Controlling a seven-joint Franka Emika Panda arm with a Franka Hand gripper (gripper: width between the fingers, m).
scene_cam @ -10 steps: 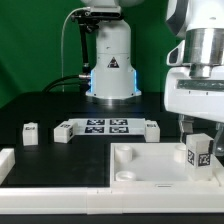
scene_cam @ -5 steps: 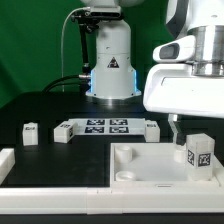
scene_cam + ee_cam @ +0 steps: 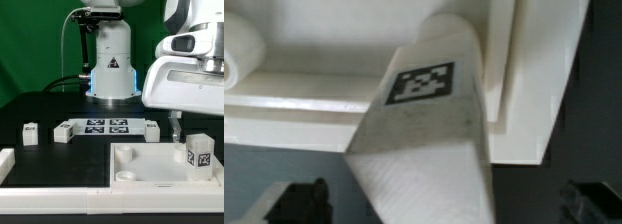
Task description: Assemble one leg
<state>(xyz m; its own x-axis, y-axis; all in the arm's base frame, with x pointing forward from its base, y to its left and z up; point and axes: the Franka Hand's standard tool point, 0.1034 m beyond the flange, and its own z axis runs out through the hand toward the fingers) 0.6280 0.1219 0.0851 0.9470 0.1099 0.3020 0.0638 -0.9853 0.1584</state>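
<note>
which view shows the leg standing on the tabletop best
The exterior view: the leg stands upright on the tabletop near a corner, marker facing the camera, the gripper open around the leg's top. The wrist view shows the leg close, foreshortened, its base hidden.

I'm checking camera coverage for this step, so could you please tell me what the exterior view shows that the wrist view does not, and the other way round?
Only the exterior view shows the arm's base, the marker board, three small loose white parts on the dark table and the hand just over the leg. Only the wrist view shows the leg from above, close up, with dark finger tips at the picture's edge. Both show the leg with its square marker standing on the large white tabletop piece, near its raised rim.
</note>
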